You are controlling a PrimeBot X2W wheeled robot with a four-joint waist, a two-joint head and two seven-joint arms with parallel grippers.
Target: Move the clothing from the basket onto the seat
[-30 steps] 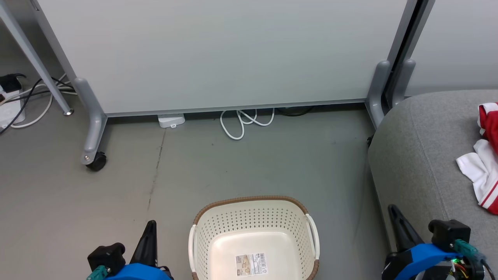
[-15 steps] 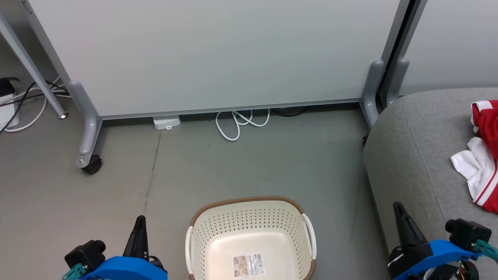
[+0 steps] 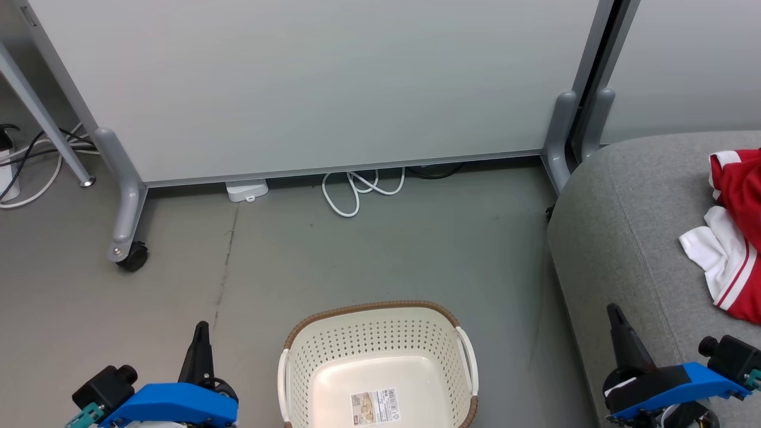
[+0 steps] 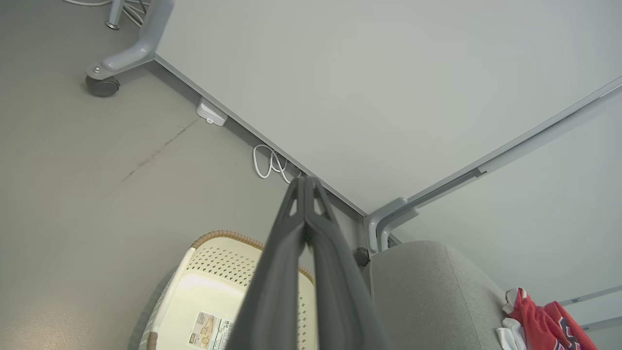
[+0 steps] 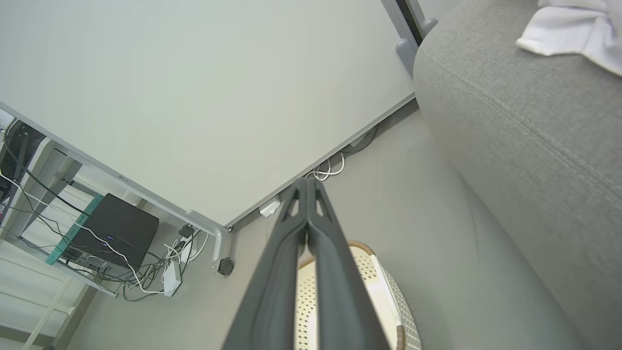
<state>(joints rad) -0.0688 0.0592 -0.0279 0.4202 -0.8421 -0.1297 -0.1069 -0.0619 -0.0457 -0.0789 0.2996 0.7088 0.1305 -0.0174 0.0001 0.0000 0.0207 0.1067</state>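
Grey seat with red clothing on it
The seat is on the right of the frame, the clothing at its far right edge. The basket sits on the floor at bottom middle. The left gripper, lower left, and right gripper, lower right, have jaws pressed together, holding nothing

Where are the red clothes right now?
In the head view, the red sports clothing with white trim lies at the far right on the light-grey fabric seat, apart from the cream-white perforated plastic basket at bottom centre.
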